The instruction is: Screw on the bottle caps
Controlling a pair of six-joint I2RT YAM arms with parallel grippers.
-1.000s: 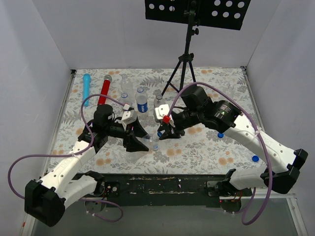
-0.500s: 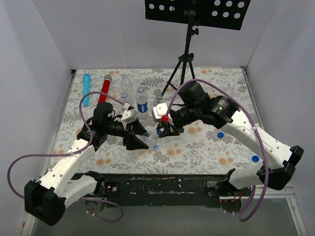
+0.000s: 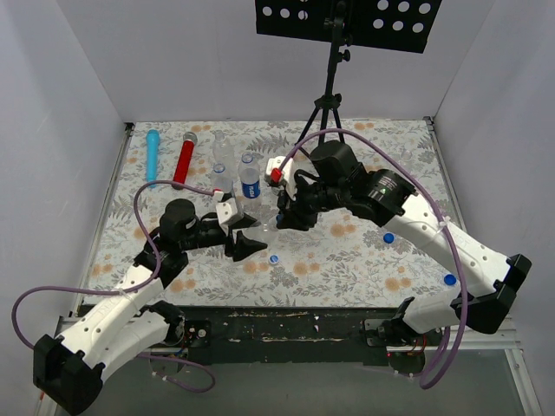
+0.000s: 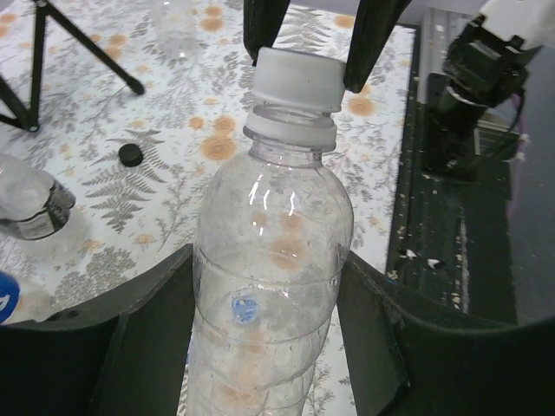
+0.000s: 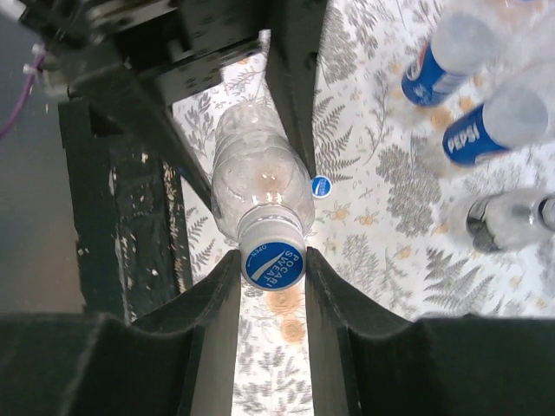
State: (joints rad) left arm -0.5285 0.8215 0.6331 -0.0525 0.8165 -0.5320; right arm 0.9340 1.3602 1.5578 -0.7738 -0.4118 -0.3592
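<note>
A clear plastic bottle (image 4: 269, 260) is held by its body between the jaws of my left gripper (image 4: 264, 325), which is shut on it. A bottle cap (image 5: 273, 260), white-sided with a blue top, sits on the bottle's neck. My right gripper (image 5: 273, 273) is shut on that cap, one finger on each side. From above, the two grippers meet at mid-table, left gripper (image 3: 245, 240) and right gripper (image 3: 282, 215). A loose blue cap (image 3: 274, 258) lies on the mat just in front of them.
Two more blue caps (image 3: 388, 237) (image 3: 449, 279) lie to the right, and a black cap (image 4: 131, 155) lies on the mat. Upright bottles (image 3: 250, 178) stand behind the grippers. A blue cylinder (image 3: 153, 154), a red cylinder (image 3: 184, 159) and a tripod (image 3: 328, 113) stand further back.
The right wrist has turned and shifted toward the back left, keeping its grip on the cap. The left arm has drawn back a little with the bottle still held.
</note>
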